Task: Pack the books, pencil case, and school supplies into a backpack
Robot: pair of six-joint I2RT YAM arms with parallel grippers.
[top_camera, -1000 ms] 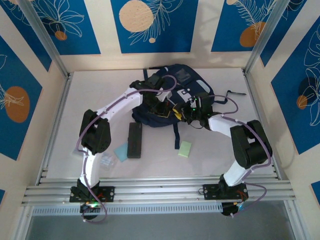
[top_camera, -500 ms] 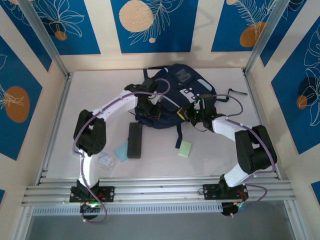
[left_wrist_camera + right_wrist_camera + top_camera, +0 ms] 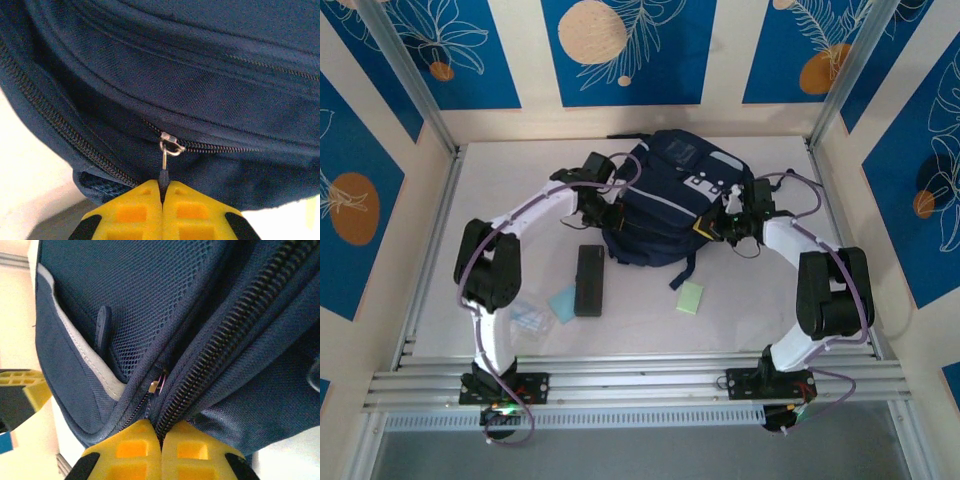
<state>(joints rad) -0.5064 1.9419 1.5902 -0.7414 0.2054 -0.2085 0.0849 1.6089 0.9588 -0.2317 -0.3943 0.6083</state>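
The navy backpack (image 3: 665, 190) lies at the back middle of the table. My left gripper (image 3: 607, 213) is at its left side, shut on the dark zipper pull (image 3: 163, 172) that hangs from a metal slider (image 3: 170, 142). At the bag's right side, my right gripper (image 3: 715, 228) is shut on the backpack's zippered edge (image 3: 172, 415), with mesh lining (image 3: 125, 300) above it. The black pencil case (image 3: 588, 280) lies on the table in front of the bag. A light blue pad (image 3: 563, 300), a clear plastic piece (image 3: 530, 317) and a pale green pad (image 3: 690, 297) lie near it. The books are hidden.
A dark strap (image 3: 682, 272) trails from the bag toward the pale green pad. Metal rails (image 3: 640, 380) run along the near edge, and patterned walls (image 3: 630, 50) close in the back and sides.
Both grippers have moved apart, left to the bag's left side, right to its right side. The right gripper has shut on the bag's edge. The backpack has stayed in about the same place.
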